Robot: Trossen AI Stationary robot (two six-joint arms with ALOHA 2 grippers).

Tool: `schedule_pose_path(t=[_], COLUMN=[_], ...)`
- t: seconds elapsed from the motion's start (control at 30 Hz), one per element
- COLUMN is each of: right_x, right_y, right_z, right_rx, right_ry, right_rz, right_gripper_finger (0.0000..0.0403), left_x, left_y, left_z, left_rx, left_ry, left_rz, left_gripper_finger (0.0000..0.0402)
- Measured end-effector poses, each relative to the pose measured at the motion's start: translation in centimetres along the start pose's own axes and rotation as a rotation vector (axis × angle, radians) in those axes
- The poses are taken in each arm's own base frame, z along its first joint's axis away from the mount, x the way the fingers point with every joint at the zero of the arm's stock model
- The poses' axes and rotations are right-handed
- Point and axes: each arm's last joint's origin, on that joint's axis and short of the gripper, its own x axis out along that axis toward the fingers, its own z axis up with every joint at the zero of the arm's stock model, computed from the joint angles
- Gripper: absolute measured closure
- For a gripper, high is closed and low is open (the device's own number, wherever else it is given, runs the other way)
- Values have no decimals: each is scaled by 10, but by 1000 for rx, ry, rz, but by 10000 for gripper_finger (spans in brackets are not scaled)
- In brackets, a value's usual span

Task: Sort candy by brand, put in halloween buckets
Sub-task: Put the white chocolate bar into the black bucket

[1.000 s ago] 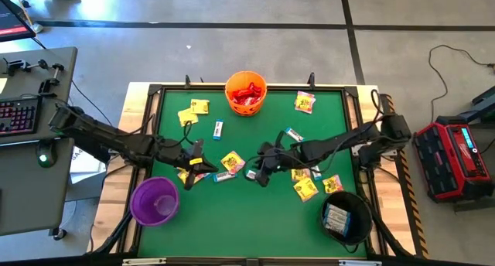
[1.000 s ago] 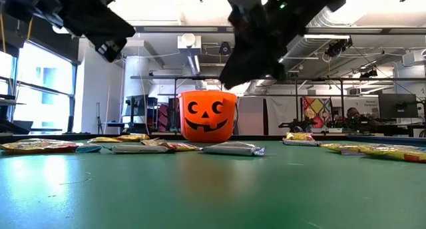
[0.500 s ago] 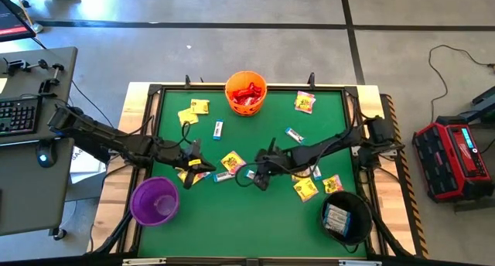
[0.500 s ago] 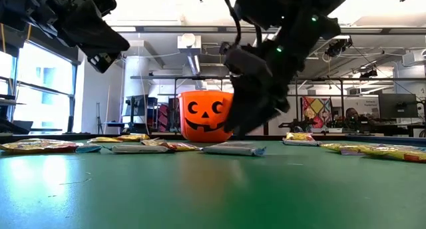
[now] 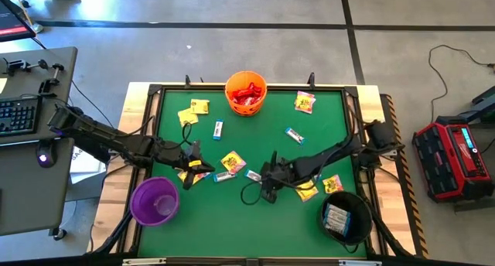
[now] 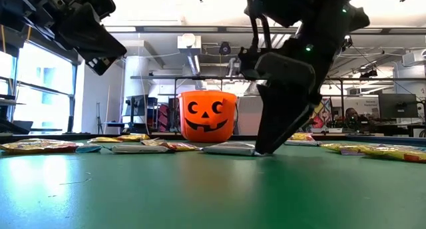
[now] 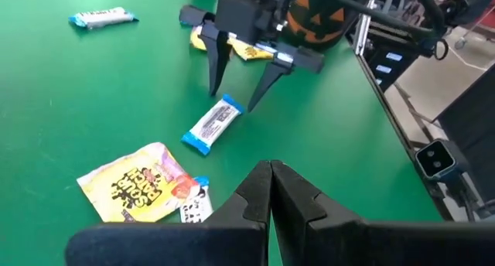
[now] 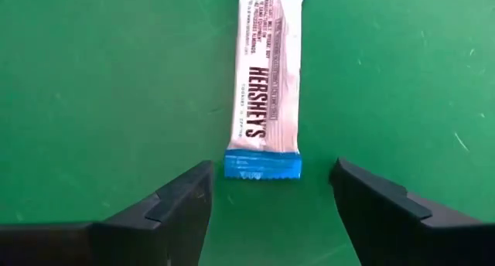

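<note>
From above, the right gripper [image 5: 265, 190] hangs low mid-table, the white-blue bar [image 5: 253, 175] just ahead of it, black bucket [image 5: 346, 216] near. Low view: its fingers nearly touch the felt. Left wrist: left gripper [image 7: 271, 190] pinched shut, empty, farther off. Right wrist: jaws spread wide, the bar [image 8: 265, 83] reads HERSHEY'S, long axis pointing straight away between the fingers
</note>
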Motion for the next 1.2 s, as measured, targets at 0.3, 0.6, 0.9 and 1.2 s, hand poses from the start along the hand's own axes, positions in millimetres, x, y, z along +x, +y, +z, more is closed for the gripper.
schedule_pose_path(t=[0.3,0.6,0.9,1.2], right_x=[12,14,10,-4], right_y=[2,1,-3,-3], right_z=[1,1,5,8], right_rx=[2,27,54,90], right_ry=[-66,-78,4,21], right_rz=[-39,-62,34,76], right_gripper_finger=[179,274,369,401], left_x=[0,0,0,0], left_y=[0,0,1,1], left_z=[-1,-1,-1,0], left_rx=[0,-11,-12,-21], left_ry=[9,9,-1,-3], left_rz=[4,6,27,31], left_gripper_finger=[401,401,401,401])
